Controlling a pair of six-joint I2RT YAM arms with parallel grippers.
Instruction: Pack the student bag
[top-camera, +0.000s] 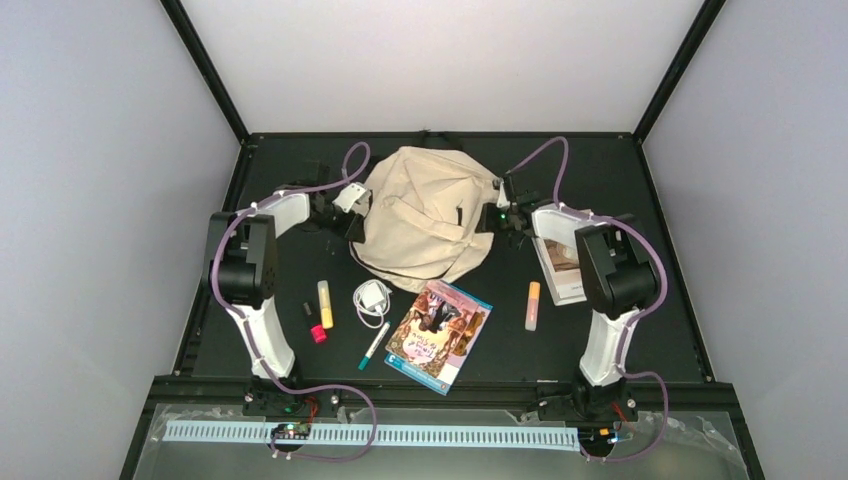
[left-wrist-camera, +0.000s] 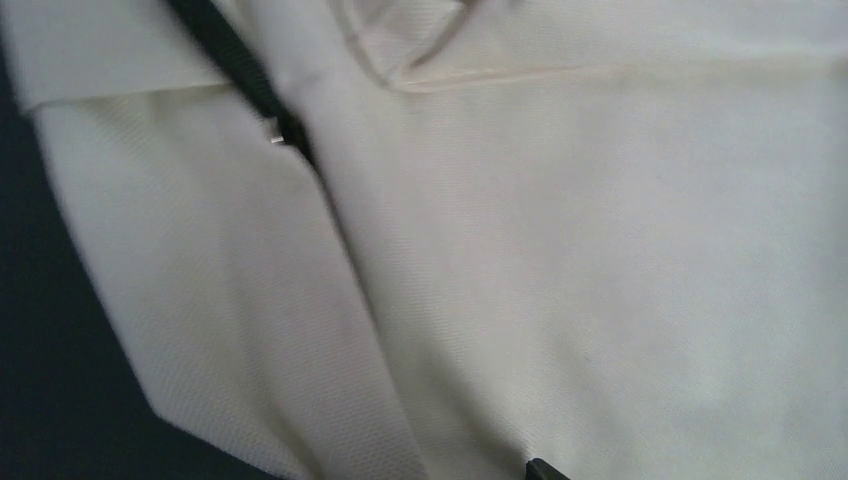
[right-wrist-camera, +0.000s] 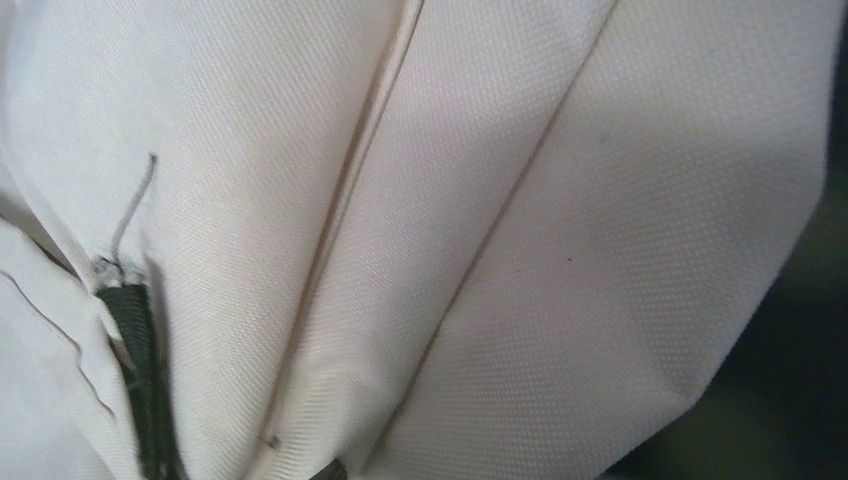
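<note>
Seen from above, the student bag (top-camera: 425, 215), a large cream fabric backpack, lies slumped on the black table (top-camera: 640, 340) in the upper middle of the frame. The left gripper (top-camera: 355, 210) is against the bag's left edge and the right gripper (top-camera: 493, 217) against its right edge. This looks like a paired attempt to take the fabric from both sides and steady or spread the bag for opening. Both wrist cameras are filled with close cream cloth. The left wrist view shows a black strap (left-wrist-camera: 235, 65) crossing its upper left, and the right wrist view shows soft folds and a dark zipper end (right-wrist-camera: 135, 340) at its lower left. The fingers are almost wholly outside those views, so whether they pinch cloth or merely touch it cannot be told. Below the bag, across the lower middle of the overhead frame, the things to pack lie in a loose row. They are a yellow highlighter (top-camera: 325, 303), a white charger (top-camera: 372, 298) with its cable, a green pen (top-camera: 374, 346), a colourful book (top-camera: 438, 335) and an orange highlighter (top-camera: 533, 305). A second book (top-camera: 560, 265) lies partly under the right arm.
</note>
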